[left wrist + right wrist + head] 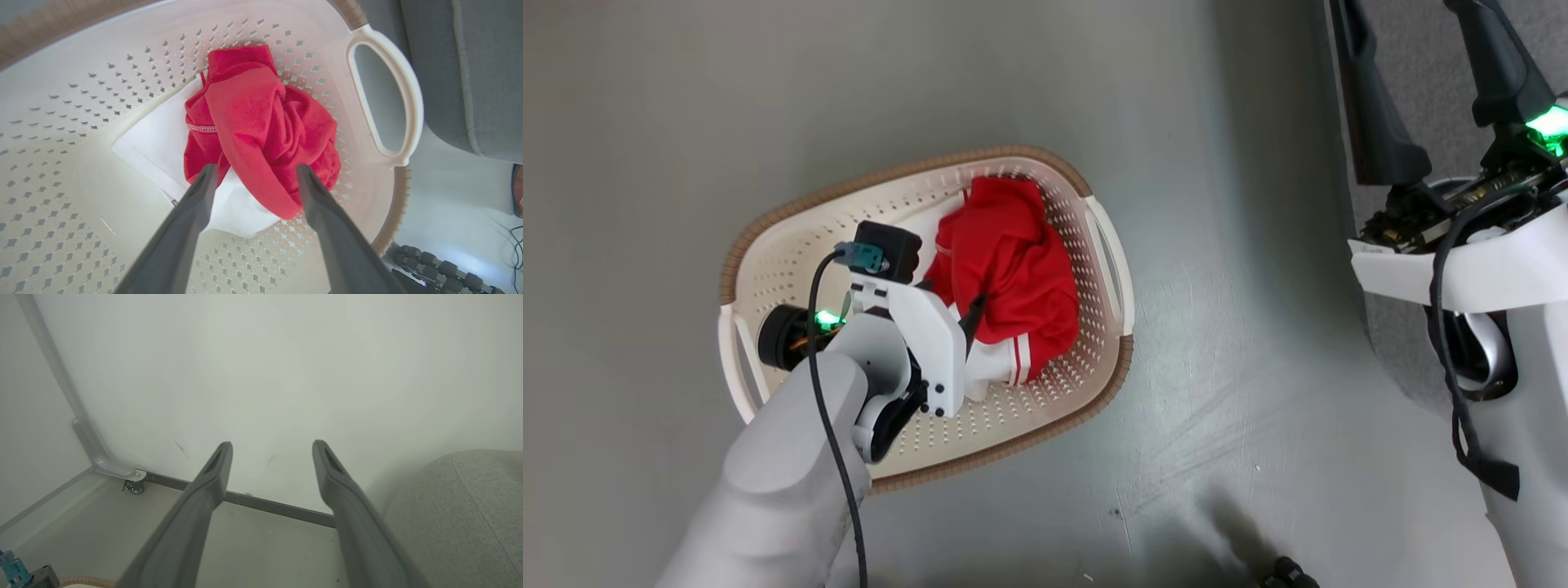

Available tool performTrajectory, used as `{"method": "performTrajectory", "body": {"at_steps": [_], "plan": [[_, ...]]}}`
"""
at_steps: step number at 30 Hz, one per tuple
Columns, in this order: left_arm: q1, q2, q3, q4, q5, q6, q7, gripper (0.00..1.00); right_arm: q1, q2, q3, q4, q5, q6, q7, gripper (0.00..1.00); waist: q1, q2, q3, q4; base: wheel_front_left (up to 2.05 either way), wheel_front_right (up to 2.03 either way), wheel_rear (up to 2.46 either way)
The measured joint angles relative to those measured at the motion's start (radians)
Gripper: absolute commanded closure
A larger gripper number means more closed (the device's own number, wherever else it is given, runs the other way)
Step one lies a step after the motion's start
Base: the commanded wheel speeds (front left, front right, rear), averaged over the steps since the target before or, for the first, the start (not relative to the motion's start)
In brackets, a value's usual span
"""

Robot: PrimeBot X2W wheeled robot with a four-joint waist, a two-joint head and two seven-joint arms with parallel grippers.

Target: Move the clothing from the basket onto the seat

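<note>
Fingers of the left tool (pixel 256 167) stand spread wide inside the basket (pixel 81 122), released and gripping nothing. In the left wrist view their tips point down at the clothing (pixel 261 122). One tip sits over the edge where red cloth meets white, the other over a thick red fold. Whether either tip touches the cloth I cannot tell.

The clothing is a crumpled red heap lying on a white panel (pixel 155 139) that spreads flat across the basket's perforated bottom, toward the end with the handle (pixel 412 106). In the head view a red-and-white striped trim (pixel 1019 359) shows at the near edge of the heap, just beside the left wrist. The pale left forearm (pixel 784 474) reaches in over the basket's brown rim (pixel 1013 445).

The basket stands on the grey floor (pixel 1217 367). The seat (pixel 482 73) is near its handle end but apart from it.

The right tool (pixel 272 444) hangs well away from the basket, likewise released, its two fingers parted with nothing between them. They point toward a plain pale wall (pixel 286 375) and its grey skirting (pixel 278 508). The rounded grey edge of the seat, with its seam, sits at the lower right of that view.
</note>
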Motion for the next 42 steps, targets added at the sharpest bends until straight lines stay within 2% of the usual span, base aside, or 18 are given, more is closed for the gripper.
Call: {"method": "performTrajectory", "body": {"at_steps": [14, 22, 23, 24, 42], "plan": [[-0.096, 0.0, -0.024, 0.053, 0.004, 0.037, 0.03, 0.0, -0.06, 0.006, 0.008, -0.002, 0.012, 0.0, 0.0, 0.0, 0.0, 0.0, 0.101, -0.033, 0.0, 0.0, 0.0], [-0.12, 0.0, -0.035, 0.068, 0.0, 0.041, 0.032, 0.01, -0.08, 0.007, 0.014, 0.0, 0.012, 0.0, 0.0, 0.0, 0.0001, 0.0, 0.139, -0.046, 0.0, 0.0, 0.0], [-0.123, 0.0, -0.037, 0.068, 0.0, 0.041, 0.03, 0.12, -0.086, 0.007, 0.014, 0.001, 0.012, 0.0, 0.0, 0.0, 0.0, 0.0, 0.144, -0.047, 0.0, 0.0, 0.0], [-0.128, 0.0, -0.041, 0.069, -0.001, 0.041, 0.03, 1.0, -0.094, 0.007, 0.014, 0.001, 0.012, 0.0, 0.0, 0.0, 0.0, 0.0, 0.148, -0.048, 0.0, 0.0, 0.0], [-0.154, 0.001, -0.072, 0.064, -0.036, 0.034, -0.053, 1.0, -0.135, 0.011, 0.005, 0.017, 0.011, 0.0, 0.0, 0.0, 0.0, 0.0, 0.149, -0.04, 0.0, 0.0, 0.0]]}}
